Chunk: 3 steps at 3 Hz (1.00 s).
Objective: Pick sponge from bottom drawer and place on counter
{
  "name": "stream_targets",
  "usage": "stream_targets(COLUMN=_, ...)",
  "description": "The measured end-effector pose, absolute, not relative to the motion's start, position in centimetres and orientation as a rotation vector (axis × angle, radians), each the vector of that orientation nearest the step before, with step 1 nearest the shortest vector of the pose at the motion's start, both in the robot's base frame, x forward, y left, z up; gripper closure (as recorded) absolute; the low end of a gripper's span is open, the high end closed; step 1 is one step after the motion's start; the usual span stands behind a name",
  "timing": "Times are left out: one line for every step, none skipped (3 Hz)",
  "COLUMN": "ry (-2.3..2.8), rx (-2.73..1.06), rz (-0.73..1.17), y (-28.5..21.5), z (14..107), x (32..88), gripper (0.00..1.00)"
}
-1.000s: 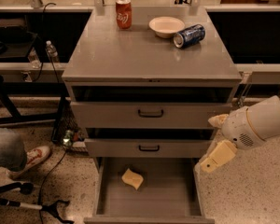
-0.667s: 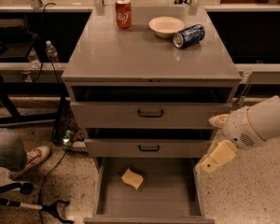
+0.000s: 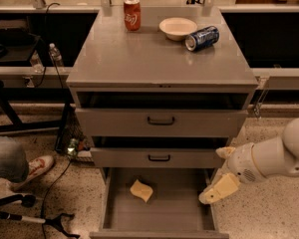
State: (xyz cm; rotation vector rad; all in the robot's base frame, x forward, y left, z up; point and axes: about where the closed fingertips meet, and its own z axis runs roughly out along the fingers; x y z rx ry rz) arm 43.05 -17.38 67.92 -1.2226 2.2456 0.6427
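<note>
The pale yellow sponge [image 3: 141, 190] lies on the floor of the pulled-out bottom drawer [image 3: 159, 218], left of its middle. The grey counter [image 3: 154, 59] tops the three-drawer cabinet. My gripper [image 3: 221, 171] hangs at the right side of the open bottom drawer, just below the middle drawer's right end, with its cream fingers [image 3: 218, 189] spread apart and empty. It is to the right of the sponge and apart from it.
On the counter stand a red soda can [image 3: 132, 14], a cream-white bowl [image 3: 178, 28] and a blue can [image 3: 202, 38] on its side. The two upper drawers [image 3: 160, 121] are ajar. A person's foot [image 3: 32, 168] and cables [image 3: 50, 203] are on the floor at left.
My gripper has moved down and a little left, closer to the open bottom drawer's right side. The sponge and the counter items have not moved.
</note>
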Motion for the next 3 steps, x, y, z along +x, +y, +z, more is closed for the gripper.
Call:
stream_targets(ry=2.204, rx=-1.134, rz=0.608, y=-16.57, z=61.83, x=44.00, gripper=0.00)
stream_targets(ry=2.204, rx=-1.135, rz=0.608, y=-16.56, z=61.83, x=44.00, gripper=0.00)
stream_targets(ry=2.207, rx=-1.112, rz=0.611, y=-16.66, z=61.18, x=44.06, gripper=0.00)
